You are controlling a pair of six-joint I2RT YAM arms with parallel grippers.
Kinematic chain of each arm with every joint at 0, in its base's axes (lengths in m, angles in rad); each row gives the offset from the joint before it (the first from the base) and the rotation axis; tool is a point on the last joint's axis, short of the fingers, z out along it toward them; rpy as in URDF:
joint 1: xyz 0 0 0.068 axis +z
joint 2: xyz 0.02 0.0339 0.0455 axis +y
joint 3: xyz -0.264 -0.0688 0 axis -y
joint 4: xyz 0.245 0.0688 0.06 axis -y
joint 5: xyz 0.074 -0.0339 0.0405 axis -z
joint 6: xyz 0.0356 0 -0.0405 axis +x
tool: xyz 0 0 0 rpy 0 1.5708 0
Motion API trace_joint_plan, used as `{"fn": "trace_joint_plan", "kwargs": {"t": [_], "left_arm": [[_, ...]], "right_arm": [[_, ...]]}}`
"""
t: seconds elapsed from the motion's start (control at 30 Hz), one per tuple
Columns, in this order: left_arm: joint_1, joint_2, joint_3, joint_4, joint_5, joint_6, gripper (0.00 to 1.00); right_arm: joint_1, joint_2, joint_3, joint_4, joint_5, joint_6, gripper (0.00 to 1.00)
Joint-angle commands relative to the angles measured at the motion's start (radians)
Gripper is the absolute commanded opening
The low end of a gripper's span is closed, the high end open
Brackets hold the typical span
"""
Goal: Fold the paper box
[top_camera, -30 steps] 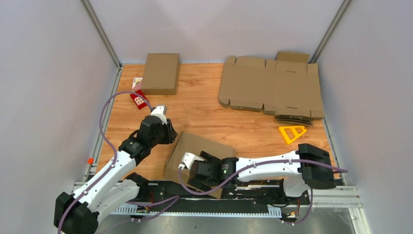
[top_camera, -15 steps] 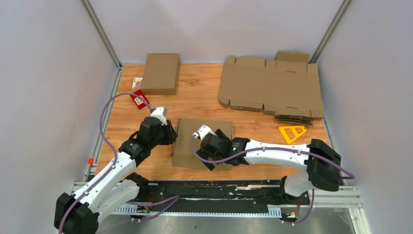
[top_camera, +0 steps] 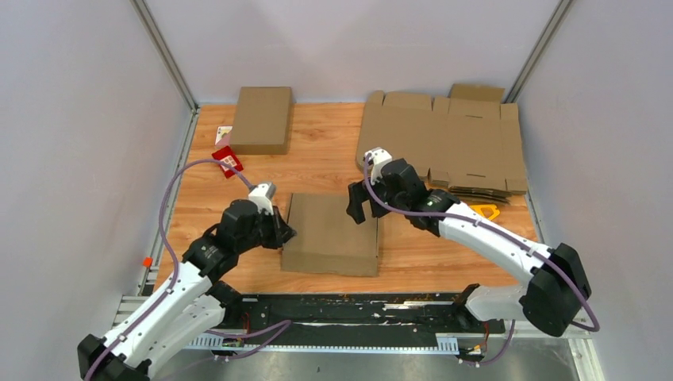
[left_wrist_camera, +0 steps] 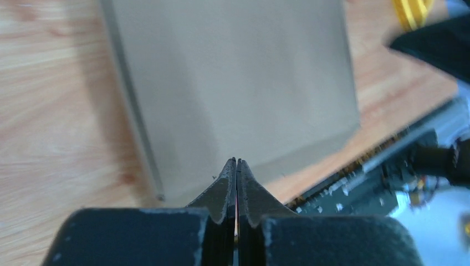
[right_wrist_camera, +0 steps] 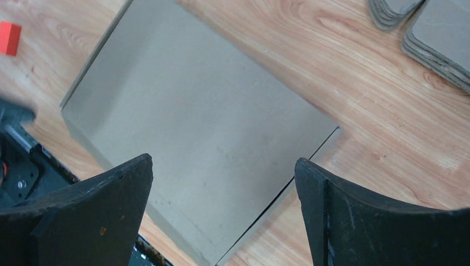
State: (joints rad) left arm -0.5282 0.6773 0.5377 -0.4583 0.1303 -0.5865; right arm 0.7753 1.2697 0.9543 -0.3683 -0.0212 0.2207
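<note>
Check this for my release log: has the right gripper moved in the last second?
Yes. The right gripper has swung from the near side, across the paper box, toward the pile of flat blanks at the far right.

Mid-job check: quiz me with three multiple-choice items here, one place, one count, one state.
1. Where on the table is the pile of flat blanks? A far right; B near left; C centre.
2. How many closed brown boxes? A one; B two; C four.
3. The right gripper is: A open; B shut on cardboard; C shut, empty.
1 A: it lies far right. 2 B: the paper box in the centre, a second box far left. 3 A: its fingers stand wide apart.
</note>
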Motion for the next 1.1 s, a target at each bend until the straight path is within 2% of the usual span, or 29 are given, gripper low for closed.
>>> {"fn": "trace_joint_plan", "kwargs": {"t": [0.0, 0.2, 0.33, 0.37, 0.43, 0.5, 0.67, 0.87, 1.07], "left_arm": [[-0.202, -0.027, 0.046, -0.014, -0.013, -0.120, 0.00], [-0.514, 0.005, 0.036, 0.051, -0.167, -0.171, 0.00], [-0.728, 0.059, 0.020, 0.128, -0.216, -0.166, 0.00], [-0.803, 0.082, 0.029, 0.135, -0.250, -0.150, 0.00], [-0.993, 0.118, 0.053, 0.154, -0.406, -0.128, 0.00], [-1.095, 0.165, 0.070, 0.151, -0.497, -0.124, 0.00], [-1.099, 0.278, 0.035, 0.169, -0.438, -0.185, 0.00], [-1.092, 0.208, -0.051, 0.158, -0.593, -0.220, 0.00], [-1.001, 0.191, -0.127, 0.255, -0.564, -0.185, 0.00]], "right_arm": [[-0.099, 0.069, 0.044, 0.112, -0.131, 0.060, 1.00], [-0.145, 0.214, 0.090, 0.121, -0.204, 0.054, 0.99], [-0.162, 0.312, 0.113, 0.117, -0.241, 0.037, 0.98], [-0.166, 0.332, 0.120, 0.117, -0.251, 0.035, 0.98], [-0.168, 0.369, 0.134, 0.124, -0.268, 0.031, 0.98], [-0.168, 0.401, 0.140, 0.138, -0.292, 0.036, 0.97], [-0.168, 0.448, 0.140, 0.159, -0.326, 0.035, 0.94], [-0.166, 0.371, 0.124, 0.146, -0.279, 0.024, 0.93], [-0.169, 0.322, 0.179, 0.101, -0.233, -0.001, 0.94]]}}
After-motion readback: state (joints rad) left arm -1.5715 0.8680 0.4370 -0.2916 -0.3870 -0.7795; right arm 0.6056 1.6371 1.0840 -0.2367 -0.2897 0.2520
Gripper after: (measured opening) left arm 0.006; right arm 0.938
